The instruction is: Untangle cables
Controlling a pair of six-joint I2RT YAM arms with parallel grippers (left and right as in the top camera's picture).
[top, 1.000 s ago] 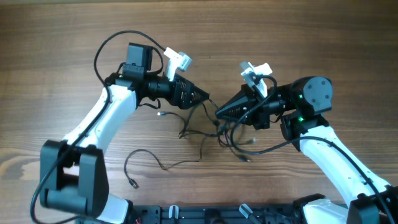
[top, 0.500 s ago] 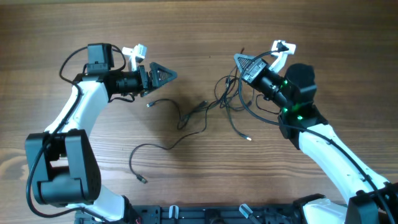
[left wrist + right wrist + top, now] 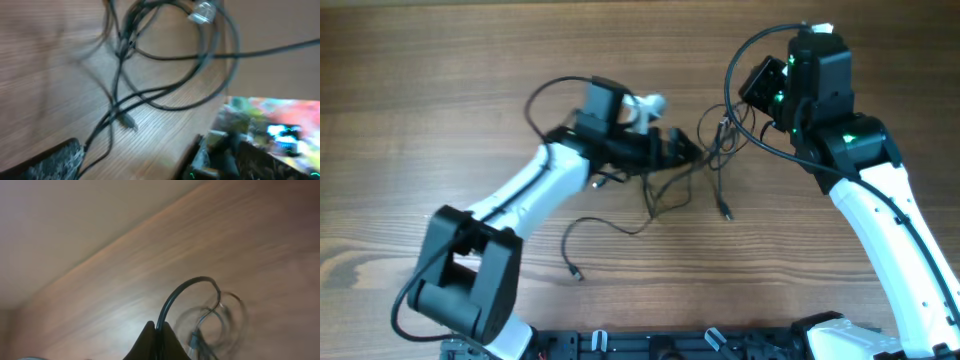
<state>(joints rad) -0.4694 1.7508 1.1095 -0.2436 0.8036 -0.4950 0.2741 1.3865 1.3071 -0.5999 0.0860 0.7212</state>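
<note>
Gripping, right gripper (image 3: 156, 331): fingers pinched together on one strand of the cables (image 3: 717, 140); the strand arcs up out of the tip.
State, left gripper (image 3: 686, 150): jaws apart, at the tangle; a strand runs against one finger (image 3: 52, 162), not clamped.
Cables, position: knotted loops mid-table (image 3: 420, 100), between the two grippers; one strand trails toward the near edge and ends in a plug (image 3: 578, 274).
Overhead only: strands run from the right gripper to the tangle.
Left wrist only: crossing loops close up, blurred.
Right wrist only: the pinch itself.
</note>
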